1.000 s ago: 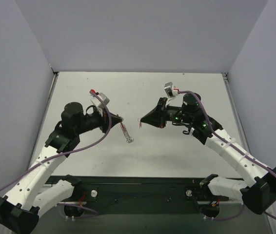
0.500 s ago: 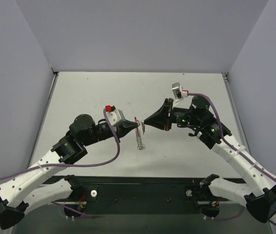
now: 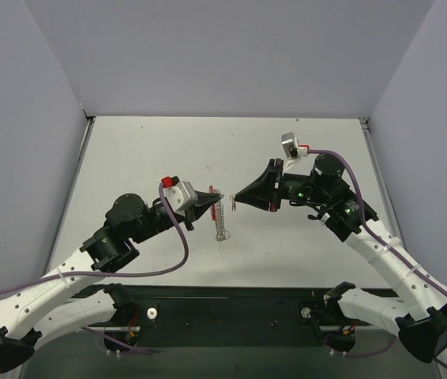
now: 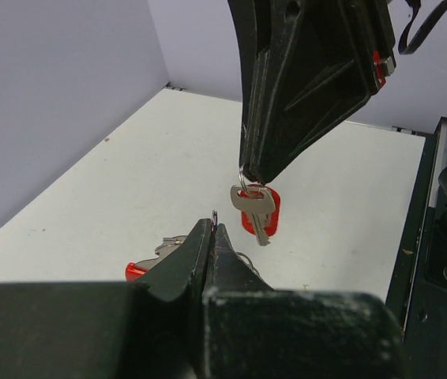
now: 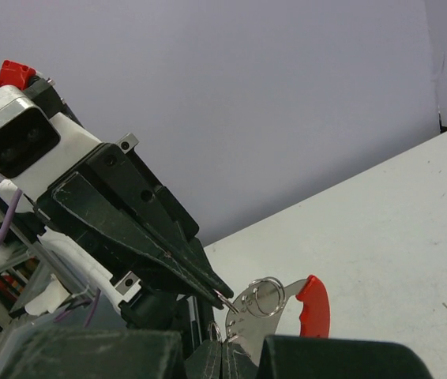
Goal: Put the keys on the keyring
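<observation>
A: Jaws, quick?
B: Left gripper (image 4: pixel 214 230): jaws closed, pinching a thin wire loop (image 4: pixel 215 213) that pokes out at the tip. A silver wire coil and a red-handled metal piece dangle under it. Right gripper (image 5: pixel 223 349): jaws closed on a thin silver ring with a small red tag. The grip sits on the silver ring above the red tag, and a single silver key (image 4: pixel 253 207) hangs there too.
A: Where is everything?
B: Mid-scene, above the white table (image 3: pixel 144 158), between the two arms. The tips point at each other, very near, with the left tip just beside the key. The silver coil hangs on the left side of that gap. Its lower end hangs clear of the table.
A: How will it handle?
B: My guess is light, thin, stiff metal, slick on the flat faces, and it will swing with any quick move. The loop looks springy, so it probably needs prying, not pushing.
A: Where to hold?
B: Right at the loop or the key heads, close to the joining point, so the dangling part is short. For the keyring, grip by the metal rings and leave the opening free. A pinch on the red arc alone might pivot.
A: Progress?
B: The key isn't threaded on yet.
</observation>
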Tool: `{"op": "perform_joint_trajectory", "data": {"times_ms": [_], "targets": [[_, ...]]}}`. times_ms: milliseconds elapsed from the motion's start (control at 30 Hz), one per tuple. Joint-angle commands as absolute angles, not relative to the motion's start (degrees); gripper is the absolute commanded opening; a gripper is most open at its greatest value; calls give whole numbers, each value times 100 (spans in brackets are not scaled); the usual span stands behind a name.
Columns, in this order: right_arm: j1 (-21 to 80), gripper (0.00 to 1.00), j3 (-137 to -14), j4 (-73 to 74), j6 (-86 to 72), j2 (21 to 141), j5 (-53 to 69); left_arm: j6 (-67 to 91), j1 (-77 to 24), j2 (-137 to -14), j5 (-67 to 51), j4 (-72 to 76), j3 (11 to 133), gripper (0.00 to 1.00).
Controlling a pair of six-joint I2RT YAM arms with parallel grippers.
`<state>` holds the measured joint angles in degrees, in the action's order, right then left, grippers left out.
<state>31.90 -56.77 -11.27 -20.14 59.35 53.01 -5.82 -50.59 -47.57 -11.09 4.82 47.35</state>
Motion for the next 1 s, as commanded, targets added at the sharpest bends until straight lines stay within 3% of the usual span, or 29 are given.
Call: {"op": "perform_joint_trajectory", "data": {"times_ms": [0, 233, 533, 767, 967], "targets": [[3173, 0, -5933, -1389, -2030, 5836, 5423, -124, -5089, -4684, -686, 958, 4965, 0], [3374, 0, -5845, -1371, -1942, 5713, 4589, 130, -5089, -4869, -440, 598, 5299, 0], [4016, 0, -5502, -1810, -1925, 5476, 2858, 273, -5378, -4825, 104, 1344, 4878, 0], [4087, 0, -5282, -2302, -2100, 5414, 2786, 62, -5967, -4807, 1053, 2144, 4491, 0], [4096, 0, -5212, -2514, -2233, 5467, 2883, -149, -6056, -4887, 1134, 2092, 4535, 0]]}}
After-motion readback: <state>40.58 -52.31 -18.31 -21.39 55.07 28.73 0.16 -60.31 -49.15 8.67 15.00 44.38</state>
